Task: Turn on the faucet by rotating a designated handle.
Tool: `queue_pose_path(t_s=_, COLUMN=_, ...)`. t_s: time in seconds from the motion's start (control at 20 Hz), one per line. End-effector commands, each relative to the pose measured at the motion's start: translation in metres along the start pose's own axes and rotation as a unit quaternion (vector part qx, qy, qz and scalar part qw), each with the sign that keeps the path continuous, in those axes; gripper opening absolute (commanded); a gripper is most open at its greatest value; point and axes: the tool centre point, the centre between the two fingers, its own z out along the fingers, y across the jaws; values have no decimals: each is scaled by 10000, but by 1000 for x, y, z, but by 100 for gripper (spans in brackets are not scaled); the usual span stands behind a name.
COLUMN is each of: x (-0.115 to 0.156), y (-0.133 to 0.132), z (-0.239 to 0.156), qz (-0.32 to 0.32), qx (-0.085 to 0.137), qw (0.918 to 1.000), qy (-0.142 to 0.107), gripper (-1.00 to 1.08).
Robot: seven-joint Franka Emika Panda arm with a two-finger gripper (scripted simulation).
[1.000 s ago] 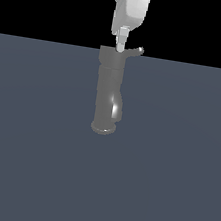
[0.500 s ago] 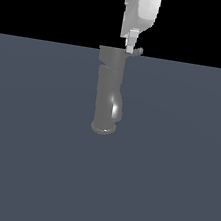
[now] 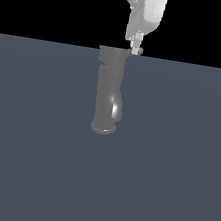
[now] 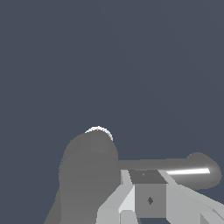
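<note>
Faucet [image 3: 108, 89] and its handle [image 4: 175, 168] both read as rigid metal, so my judgement is that nothing here will flex or dent; the body looks fixed to the bench [image 3: 174, 168] and should not shift, while the lever ought to swing about the top cap with modest force. Bare smooth metal is likely slippery, so a sideways push is probably safer than a pinch, and the best place to bear on it seems to be out toward the lever's free, rounded end, where leverage is greatest, rather than close to the cap. The faucet stands upright on the flat blue-grey bench, well away from every edge that shows and somewhat nearer the far edge in the exterior view. It is a dull grey cylinder with a flared round base, a wider cap on top and a short glossy spout bulging low on the side toward the exterior view's right. The handle is a thin grey bar running sideways from the cap, with a bright streak along its outer part in the wrist view. The white hand [image 3: 136, 48] hangs from above at the cap's edge on the exterior view's right, its tip right at the handle; whether its fingers are apart or together I cannot tell from either view.
</note>
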Motion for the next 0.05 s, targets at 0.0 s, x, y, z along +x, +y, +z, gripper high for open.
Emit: queue_pose_path(t_s=0.0, x=31, y=-44, z=-7, qz=187, qx=526, qw=9984, qy=110, gripper=-100)
